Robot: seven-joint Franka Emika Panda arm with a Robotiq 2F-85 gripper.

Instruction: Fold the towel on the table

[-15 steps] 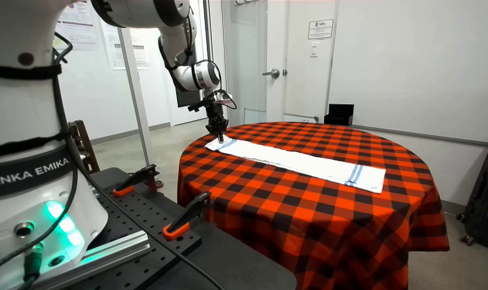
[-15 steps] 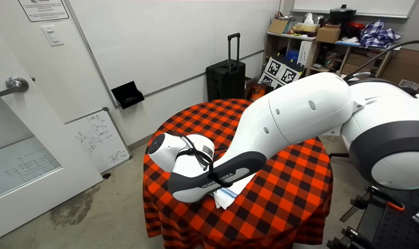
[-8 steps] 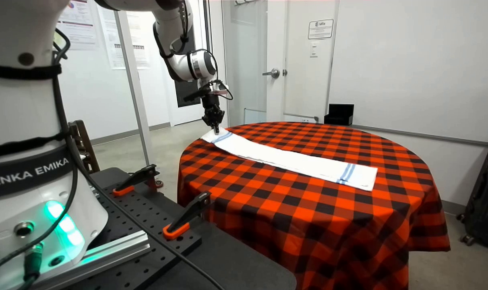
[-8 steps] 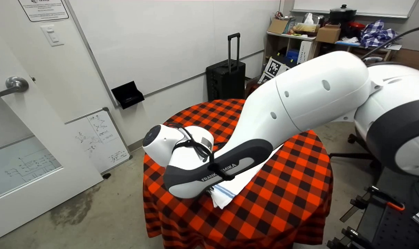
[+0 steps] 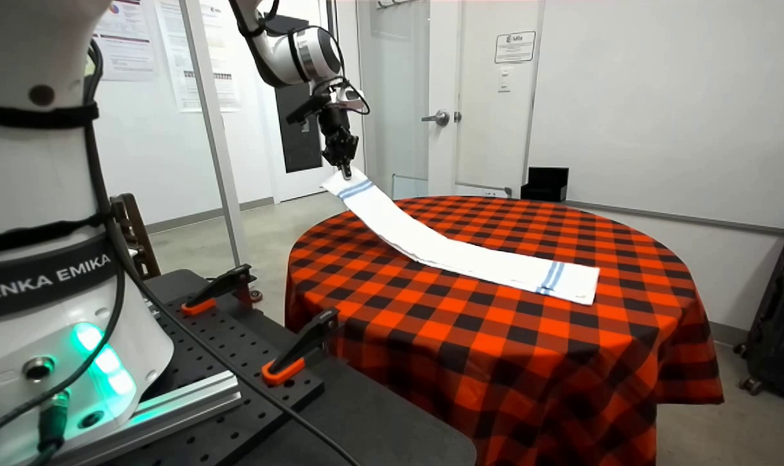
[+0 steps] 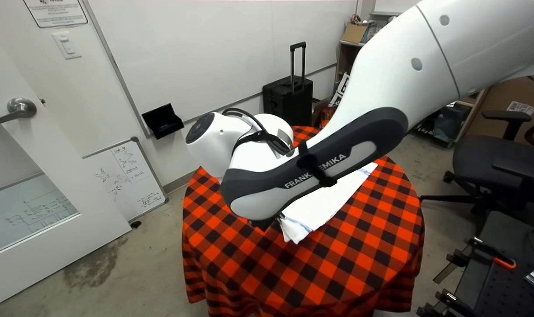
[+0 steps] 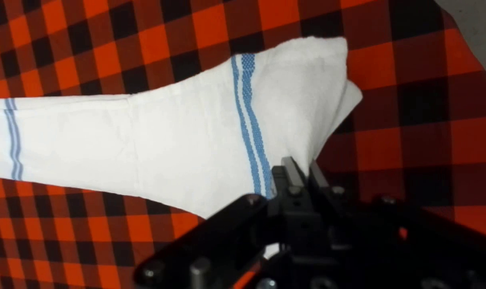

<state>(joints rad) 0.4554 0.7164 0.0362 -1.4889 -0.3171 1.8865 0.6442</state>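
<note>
A long narrow white towel with blue stripes near its ends shows in both exterior views and in the wrist view. It is layered lengthwise. My gripper is shut on its near-robot striped end and holds that end above the round table. The far end lies flat on the red-and-black checked cloth. In the wrist view the fingertips pinch the towel's end edge, and the cloth bunches between them. In an exterior view the arm hides most of the gripper and part of the towel.
Clamps with orange pads sit on the robot's dark mounting bench beside the table. A door and whiteboard walls stand behind the table. A black suitcase and an office chair stand around it.
My gripper has risen with the towel's end in it, lifting that end off the table. The towel's flat far end has slid slightly toward the gripper's side.
</note>
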